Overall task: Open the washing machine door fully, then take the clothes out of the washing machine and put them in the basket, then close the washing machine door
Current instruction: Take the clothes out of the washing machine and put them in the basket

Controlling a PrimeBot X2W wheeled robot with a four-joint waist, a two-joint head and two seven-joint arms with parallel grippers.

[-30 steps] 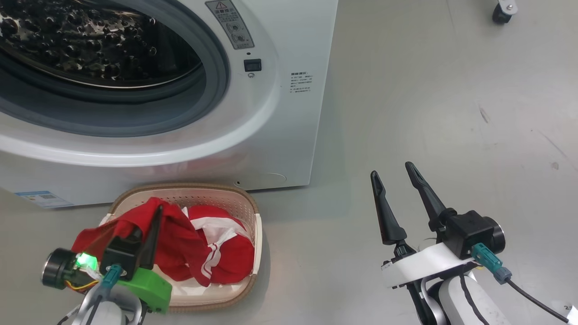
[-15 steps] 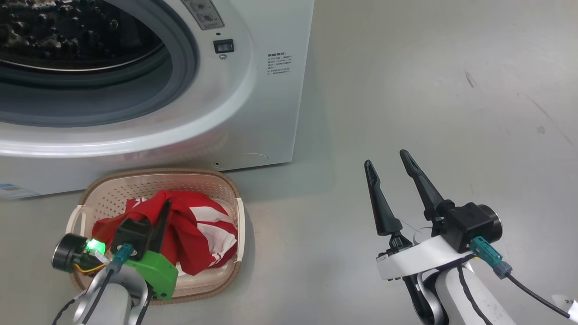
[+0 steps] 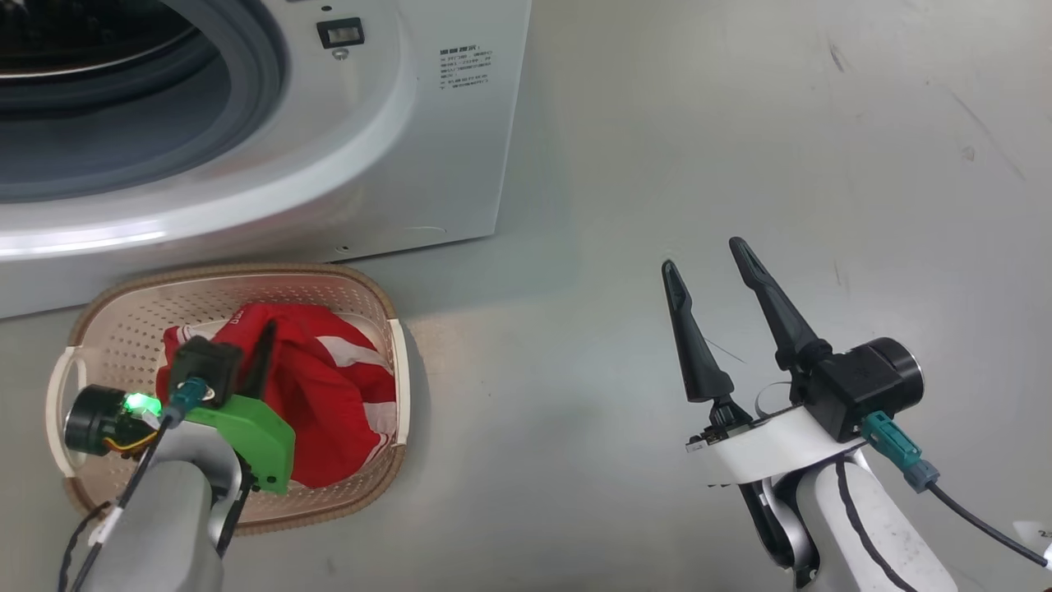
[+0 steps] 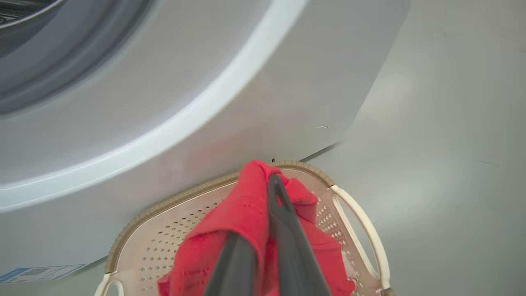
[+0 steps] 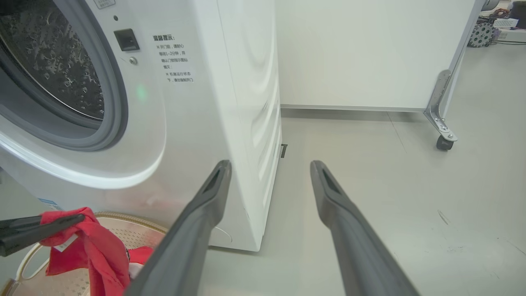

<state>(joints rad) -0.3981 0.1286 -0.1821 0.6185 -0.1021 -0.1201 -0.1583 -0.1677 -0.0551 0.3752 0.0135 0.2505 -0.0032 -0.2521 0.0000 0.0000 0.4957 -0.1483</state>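
The white washing machine [image 3: 329,164] stands at the upper left with its grey-ringed mouth [image 3: 123,140] uncovered; its steel drum [image 5: 53,70] shows in the right wrist view. The washing machine door is out of view. On the floor before it sits the cream basket [image 3: 123,329] holding red clothes [image 3: 337,395] with white stripes. My left gripper [image 3: 267,329] hangs over the basket, shut on a fold of red garment [image 4: 242,209]. My right gripper [image 3: 700,256] is open and holds nothing, well to the right of the basket over bare floor.
Grey floor [image 3: 781,123] stretches to the right of the machine. A white panel [image 5: 370,53] on a caster [image 5: 444,142] stands behind, past the machine's right side [image 5: 250,102]. A blue sticker [image 4: 37,273] marks the machine's lower front.
The head camera has tilted, shifting the machine and basket up and left in view. The left gripper stays shut on the red garment, which now hangs inside the basket rim. The right gripper stays open.
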